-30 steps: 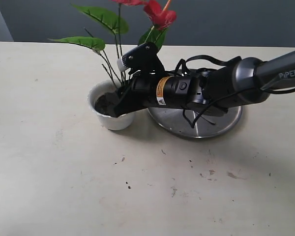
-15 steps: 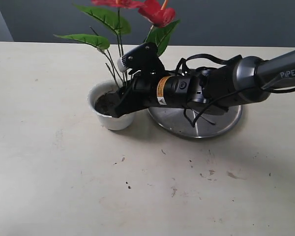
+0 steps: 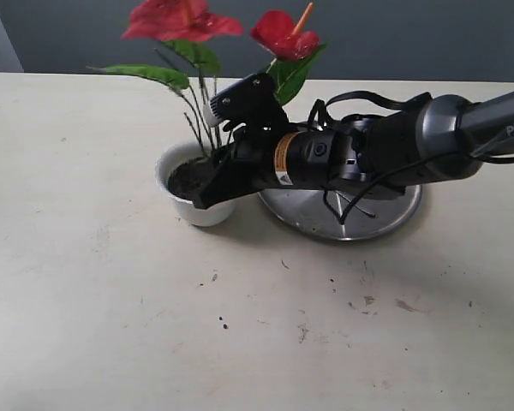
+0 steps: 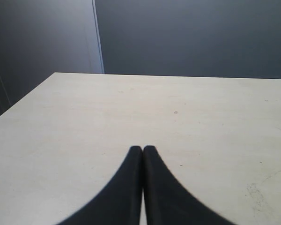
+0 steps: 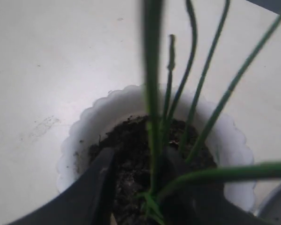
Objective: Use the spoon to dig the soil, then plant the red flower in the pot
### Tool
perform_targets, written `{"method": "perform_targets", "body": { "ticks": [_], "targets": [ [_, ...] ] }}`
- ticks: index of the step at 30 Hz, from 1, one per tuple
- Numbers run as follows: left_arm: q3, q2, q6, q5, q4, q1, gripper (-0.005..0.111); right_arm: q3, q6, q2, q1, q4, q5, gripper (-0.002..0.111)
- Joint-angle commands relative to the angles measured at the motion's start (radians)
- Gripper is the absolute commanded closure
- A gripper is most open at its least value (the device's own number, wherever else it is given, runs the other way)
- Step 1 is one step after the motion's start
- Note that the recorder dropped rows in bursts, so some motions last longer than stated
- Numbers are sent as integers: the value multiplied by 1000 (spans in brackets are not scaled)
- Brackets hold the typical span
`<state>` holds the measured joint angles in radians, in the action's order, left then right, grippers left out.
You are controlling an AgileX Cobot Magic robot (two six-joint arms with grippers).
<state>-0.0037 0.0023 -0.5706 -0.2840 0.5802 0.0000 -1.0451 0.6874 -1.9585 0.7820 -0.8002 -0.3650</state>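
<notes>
The white scalloped pot [image 3: 182, 207] stands left of centre, holding dark soil [image 3: 183, 178]. The red flower [image 3: 278, 32] rises from it with two red blooms and green leaves. My right gripper [image 3: 212, 183] reaches down to the pot's rim. In the right wrist view it [image 5: 140, 164] is open, its fingers [image 5: 100, 180] standing on either side of the green stems [image 5: 152, 117] above the soil [image 5: 129, 140] in the pot [image 5: 91, 122]. My left gripper [image 4: 143, 149] is shut and empty over bare table. The spoon lies on the steel plate, partly hidden under my right arm.
A large round steel plate [image 3: 385, 216] lies right of the pot, mostly under my right arm. Crumbs of soil [image 3: 360, 301] are scattered on the pale table [image 3: 86, 308] in front of it.
The flower has come lower and leaned left, so both blooms now show whole. My right gripper has stayed at the pot's rim.
</notes>
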Motion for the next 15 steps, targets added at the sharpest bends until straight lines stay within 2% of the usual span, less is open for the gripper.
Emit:
{"method": "perform_targets", "body": {
  "ticks": [1, 4, 6, 15],
  "targets": [
    [4, -2, -2, -1, 0, 1, 106, 13, 9, -7, 16, -26, -29, 93],
    [4, -2, -2, -1, 0, 1, 106, 13, 9, -7, 16, -24, -33, 105],
    [4, -2, -2, -1, 0, 1, 106, 13, 9, -11, 16, -24, -35, 109],
    [4, -2, -2, -1, 0, 1, 106, 10, 3, -129, 16, -24, -90, 109]
  ]
}}
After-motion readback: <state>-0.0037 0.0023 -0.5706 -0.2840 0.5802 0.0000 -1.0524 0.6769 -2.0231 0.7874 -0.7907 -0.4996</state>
